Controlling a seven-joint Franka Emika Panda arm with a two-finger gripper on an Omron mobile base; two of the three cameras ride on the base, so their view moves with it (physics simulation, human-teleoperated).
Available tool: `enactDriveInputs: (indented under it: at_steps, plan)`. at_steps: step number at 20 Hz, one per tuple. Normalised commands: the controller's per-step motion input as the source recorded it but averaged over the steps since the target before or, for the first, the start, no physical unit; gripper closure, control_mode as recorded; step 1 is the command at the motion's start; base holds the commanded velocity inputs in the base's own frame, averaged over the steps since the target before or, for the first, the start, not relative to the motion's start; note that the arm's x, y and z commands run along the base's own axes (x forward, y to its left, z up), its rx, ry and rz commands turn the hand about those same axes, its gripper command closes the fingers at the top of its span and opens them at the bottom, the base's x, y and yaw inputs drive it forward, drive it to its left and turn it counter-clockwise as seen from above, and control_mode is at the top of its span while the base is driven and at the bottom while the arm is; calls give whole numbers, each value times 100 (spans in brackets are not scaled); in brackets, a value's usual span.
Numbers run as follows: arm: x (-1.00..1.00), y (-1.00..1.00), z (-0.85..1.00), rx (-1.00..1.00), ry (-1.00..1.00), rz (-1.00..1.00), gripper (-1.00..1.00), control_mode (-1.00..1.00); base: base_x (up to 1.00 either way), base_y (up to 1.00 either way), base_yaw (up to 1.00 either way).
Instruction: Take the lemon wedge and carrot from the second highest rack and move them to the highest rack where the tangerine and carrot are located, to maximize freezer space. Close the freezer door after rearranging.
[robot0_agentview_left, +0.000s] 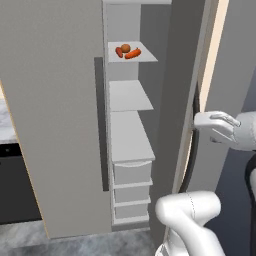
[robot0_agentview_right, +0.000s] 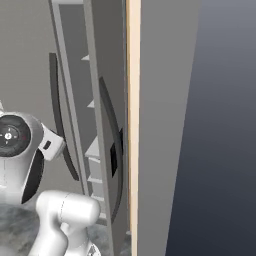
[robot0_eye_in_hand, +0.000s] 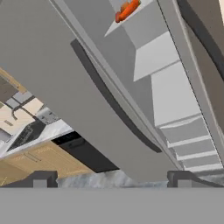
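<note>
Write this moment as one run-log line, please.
freezer door: open | top rack: tangerine, carrots | second rack: bare | jaws: open, holding nothing

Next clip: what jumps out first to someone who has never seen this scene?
The open freezer, its pale shelves stacked in a narrow column, and on the highest rack a bright orange cluster: two carrots and a tangerine. The rack below lies bare. At the right, the white arm reaches toward the grey freezer door, and the hand view shows the gripper open with nothing between its fingertips.
</note>
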Motion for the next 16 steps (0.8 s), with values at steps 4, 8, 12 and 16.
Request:
enactDriveInputs:
  at_steps: [4, 8, 12, 16]
  plan:
    - [13, -29, 70, 4, -3, 2, -100, -100, 0, 0, 0]
    - [5, -34, 80, 0, -5, 0, -100, -100, 0, 0, 0]
    - [3, -60, 70, 1, -6, 5, -100, -100, 0, 0, 0]
    - [2, -70, 53, 8, -12, 13, -100, -100, 0, 0, 0]
